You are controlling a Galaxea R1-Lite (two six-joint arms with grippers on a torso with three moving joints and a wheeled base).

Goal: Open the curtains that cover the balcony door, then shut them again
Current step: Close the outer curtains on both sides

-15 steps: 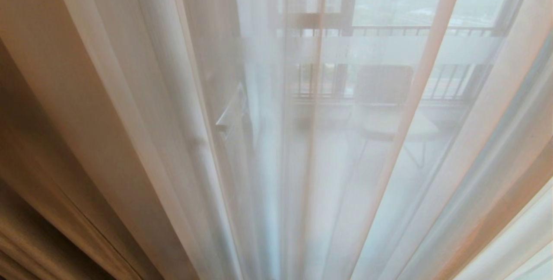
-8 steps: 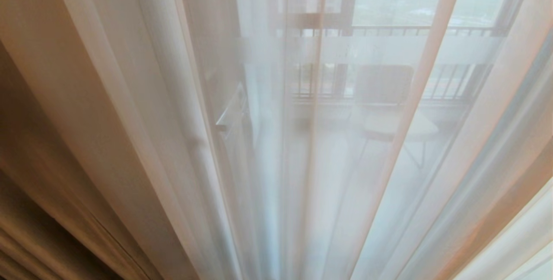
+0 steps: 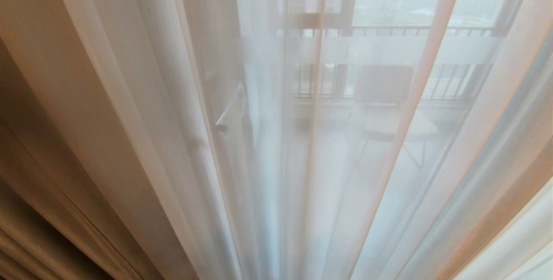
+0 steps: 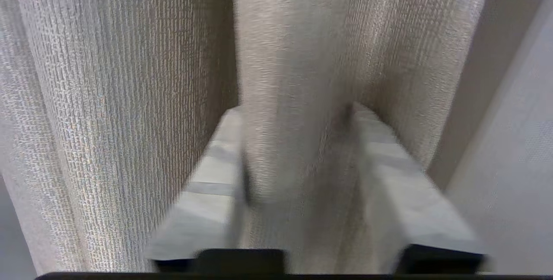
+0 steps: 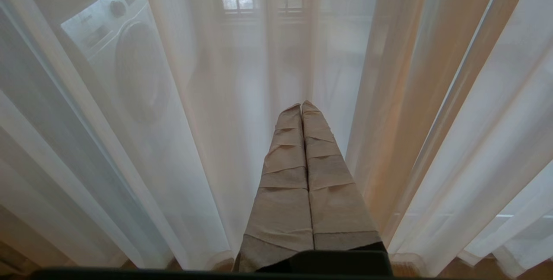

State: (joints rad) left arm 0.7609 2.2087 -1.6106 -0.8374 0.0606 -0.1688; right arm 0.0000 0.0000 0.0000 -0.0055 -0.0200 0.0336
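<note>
The curtains fill every view: a see-through white sheer (image 3: 302, 163) hangs across the middle and a heavy cream-beige drape (image 3: 65, 98) hangs on the left. Through the sheer I see the balcony door's dark frame (image 3: 345, 12) and its frosted band (image 3: 389, 49). My left gripper (image 4: 296, 109) stands open astride one pleat of the woven drape (image 4: 108, 98). The pleat fills the gap and the fingers are blurred. My right gripper (image 5: 301, 105) is shut and empty, pointing at the sheer (image 5: 216, 141). Neither arm shows in the head view.
Behind the sheer stands a chair (image 3: 384, 85) with a pale seat on the balcony, with railing bars beyond. A washing machine (image 5: 129, 64) shows through the sheer in the right wrist view. A plain wall (image 4: 510, 141) lies beside the drape.
The drape's folds at the lower left of the head view have shifted slightly. The sheer and everything seen through it look the same.
</note>
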